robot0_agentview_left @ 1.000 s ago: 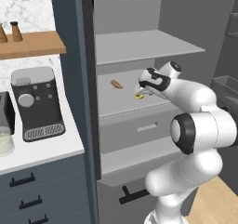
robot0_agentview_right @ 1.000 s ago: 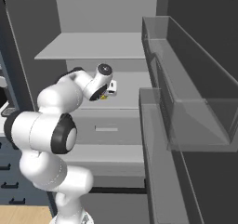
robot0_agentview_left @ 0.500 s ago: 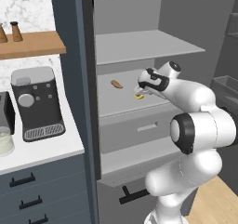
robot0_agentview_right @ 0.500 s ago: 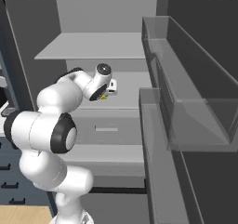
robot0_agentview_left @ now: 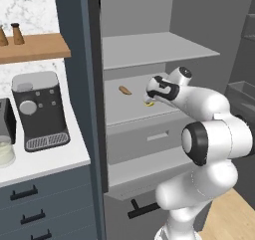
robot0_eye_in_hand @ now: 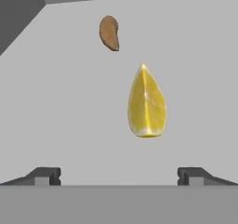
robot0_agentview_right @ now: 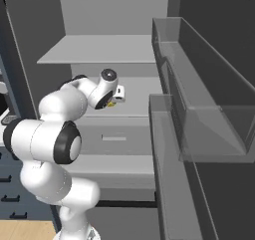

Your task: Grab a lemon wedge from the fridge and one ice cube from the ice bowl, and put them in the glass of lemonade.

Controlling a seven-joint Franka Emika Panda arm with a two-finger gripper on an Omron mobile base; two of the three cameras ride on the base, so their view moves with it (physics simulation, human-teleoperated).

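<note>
Pincer (robot0_eye_in_hand: 118, 174): spread wide, nothing held; both dark fingertips (robot0_eye_in_hand: 46, 175) stand apart at the near edge of the hand view, reaching into the fridge (robot0_agentview_left: 79, 60) over its middle shelf (robot0_eye_in_hand: 69, 125).
Lemon wedge (robot0_eye_in_hand: 146, 102): bright yellow, lying flat on that pale grey shelf, ahead of the fingertips, pointed end away from them, touching neither.
Brownish elongated food item (robot0_eye_in_hand: 109, 32): same shelf, farther back, apart from the wedge.
Fridge door: open, clear bins (robot0_agentview_right: 209, 104) on its inner side.
Worktop (robot0_agentview_left: 45, 162): left of the fridge, carrying a coffee machine (robot0_agentview_left: 40, 109).
</note>
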